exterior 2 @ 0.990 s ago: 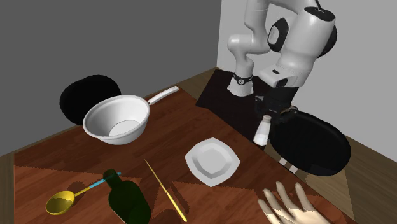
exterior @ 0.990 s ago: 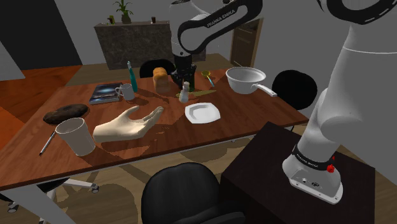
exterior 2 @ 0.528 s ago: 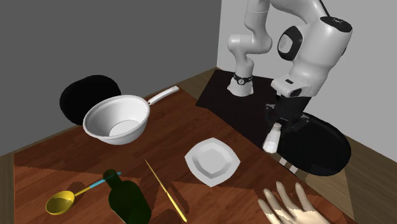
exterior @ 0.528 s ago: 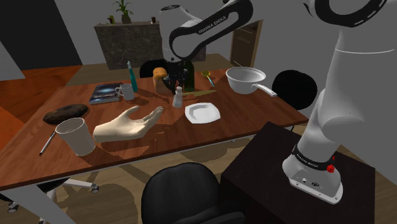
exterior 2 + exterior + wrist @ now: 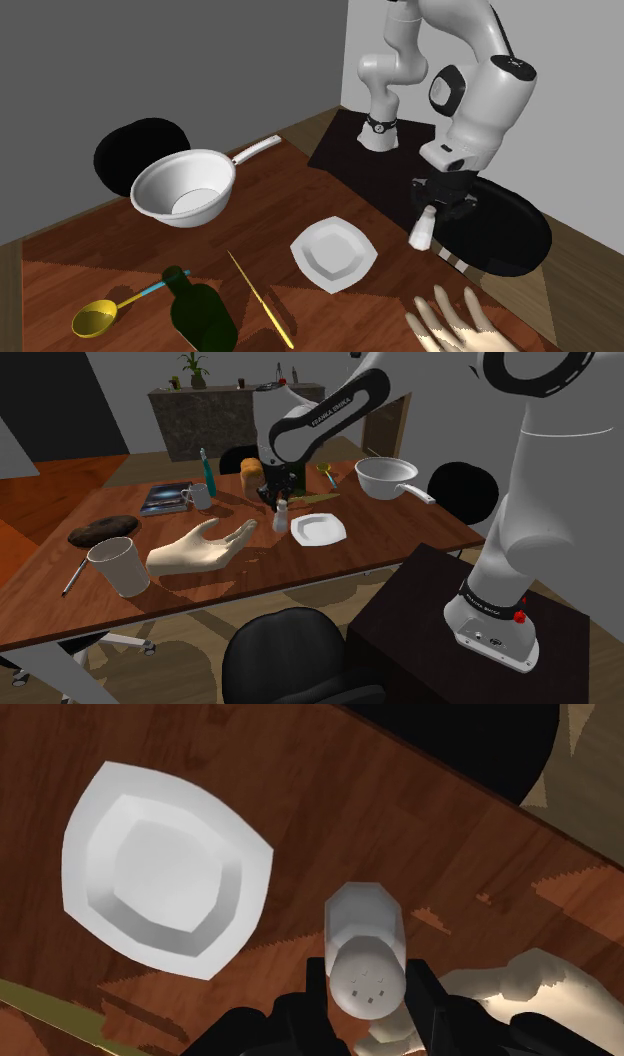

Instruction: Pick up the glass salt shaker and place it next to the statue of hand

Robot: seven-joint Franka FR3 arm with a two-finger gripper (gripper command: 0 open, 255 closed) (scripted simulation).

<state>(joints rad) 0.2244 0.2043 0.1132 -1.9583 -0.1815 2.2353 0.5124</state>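
Along the near edge of the table in the shoulder view, a white cup is sitting toward the corner at that view's left. The pale hand statue is lying palm-up just beside it, fingers reaching toward the table's middle.

Just past those fingertips the salt shaker is hanging in the gripper. In the wrist view both black fingers are pressing on its sides just under the holed cap, w/ the jaws parted only as wide as the shaker. It's rendering plain white-grey, leaning a bit, and sitting btw the statue's fingertips and the white plate, near both. Can't tell if the base is touching wood; prob. hanging just above.

Change over the last sec: the shaker was further back, nearer the bread loaf toward the far edge. It's been coming down and in toward the statue, and the second exterior view is agreeing.

So the carry is looking nearly done. What's remaining, I'm judging, is lowering, straightening and letting go. The risk is releasing while it's leaning, i.e. tipping onto the plate or statue.

Further back, the mug, book and white pan are staying put along the far edge.
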